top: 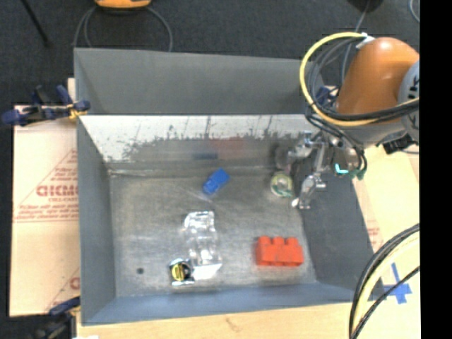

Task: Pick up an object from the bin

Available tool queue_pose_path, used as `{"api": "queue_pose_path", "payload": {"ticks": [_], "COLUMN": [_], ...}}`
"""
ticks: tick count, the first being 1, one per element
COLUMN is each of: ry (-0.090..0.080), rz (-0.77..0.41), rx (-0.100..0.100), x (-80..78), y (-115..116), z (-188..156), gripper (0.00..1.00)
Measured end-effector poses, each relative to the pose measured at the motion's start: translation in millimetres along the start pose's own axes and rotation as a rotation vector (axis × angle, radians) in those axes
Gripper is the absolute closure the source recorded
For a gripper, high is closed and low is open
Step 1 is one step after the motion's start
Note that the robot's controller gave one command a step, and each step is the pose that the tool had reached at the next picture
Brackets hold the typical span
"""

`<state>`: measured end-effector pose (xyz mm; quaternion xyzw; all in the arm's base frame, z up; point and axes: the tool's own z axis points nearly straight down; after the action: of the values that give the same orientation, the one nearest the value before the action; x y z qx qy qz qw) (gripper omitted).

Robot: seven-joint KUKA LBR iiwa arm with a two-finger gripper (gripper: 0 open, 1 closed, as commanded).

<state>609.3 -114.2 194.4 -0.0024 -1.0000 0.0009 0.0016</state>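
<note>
A: Where's the hand?
B: Low at the bin's three o'clock, just beside a small pale round thing at its nine o'clock. That's the handiest pick, I'd judge. Clenched or released, I cannot tell.
A: The red block?
B: At five o'clock, apart.
</note>
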Motion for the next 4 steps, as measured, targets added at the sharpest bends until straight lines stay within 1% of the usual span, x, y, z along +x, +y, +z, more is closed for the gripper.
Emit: {"api": "queue_pose_path", "payload": {"ticks": [1, 2, 3, 4], "ry": [-0.002, -0.005, -0.014, -0.019], "rz": [0.252, 0.188, -0.120, -0.120], "rx": [-0.005, 0.000, 0.001, 0.002], "x": [-19.4, -11.0, -11.1, -12.8], "y": [27.1, 27.4, -18.1, -18.0], "z": [85.2, 97.6, 119.8, 117.8], "gripper": [0.00, 0.00, 0.00, 1.00]}}
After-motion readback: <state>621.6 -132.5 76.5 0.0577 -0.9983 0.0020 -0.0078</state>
